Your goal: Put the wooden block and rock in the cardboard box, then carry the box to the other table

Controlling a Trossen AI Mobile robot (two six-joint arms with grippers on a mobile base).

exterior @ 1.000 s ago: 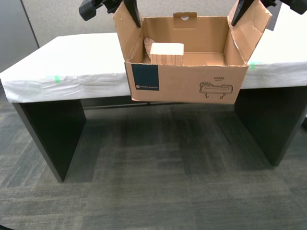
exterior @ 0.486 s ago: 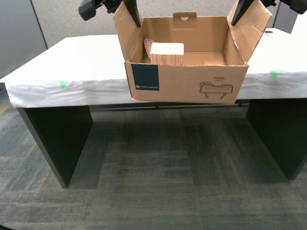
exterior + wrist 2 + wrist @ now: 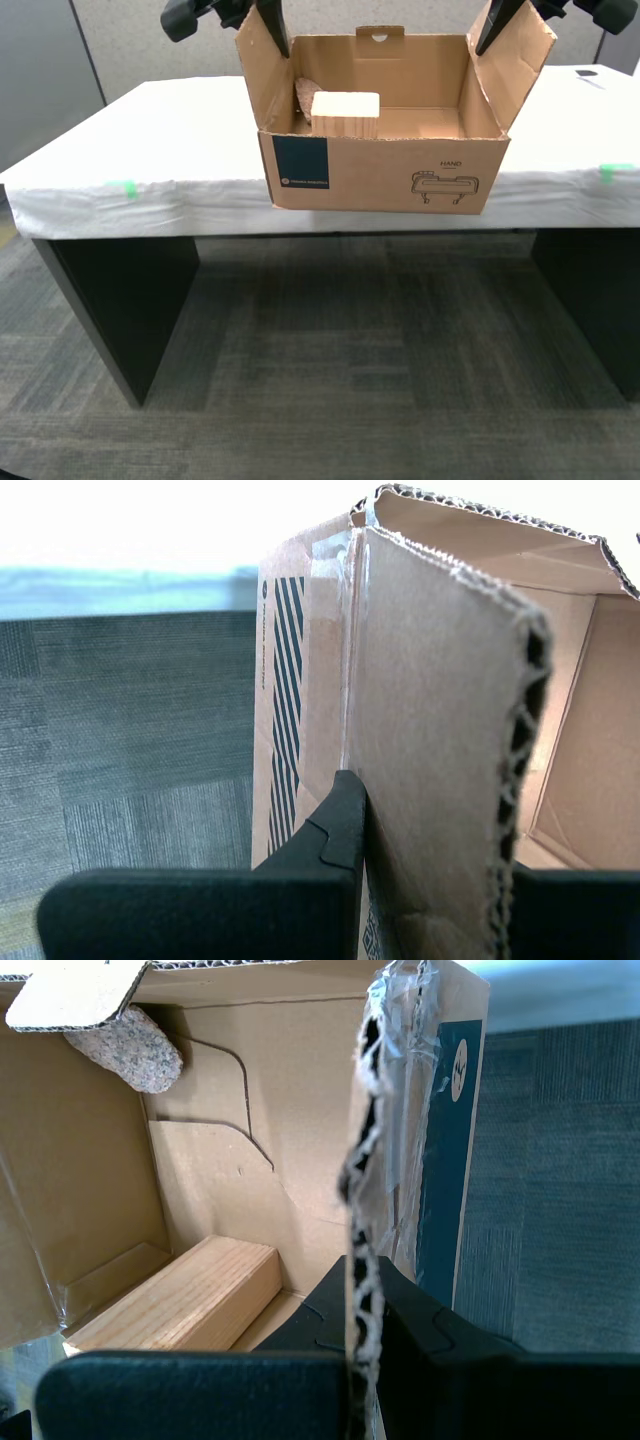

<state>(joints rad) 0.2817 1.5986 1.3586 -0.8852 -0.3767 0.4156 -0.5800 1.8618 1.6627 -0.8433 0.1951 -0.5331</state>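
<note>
The cardboard box (image 3: 380, 175) hangs in the air at the front edge of the other table (image 3: 150, 130), which wears a wrinkled white sheet. My first gripper (image 3: 272, 25) is shut on the box's side flap (image 3: 400, 1160) at the exterior view's left, by the teal label. On the opposite flap (image 3: 430, 730) my second gripper (image 3: 495, 25) is shut, at the exterior view's right. Inside the box lie the wooden block (image 3: 345, 112) and, behind it, the rock (image 3: 303, 95). The first wrist view shows the block (image 3: 190, 1300) on the box floor and the rock (image 3: 130, 1045) in a corner.
Green tape marks (image 3: 123, 187) (image 3: 615, 171) sit on the sheet's front edge. Dark panel legs (image 3: 120, 300) stand under the table, over grey carpet (image 3: 340, 380). A small dark object (image 3: 583, 72) lies on the table at the exterior view's far right.
The camera has moved: the table has shifted toward the exterior view's right and looks wider. The box stays gripped by both flaps at the same place in view.
</note>
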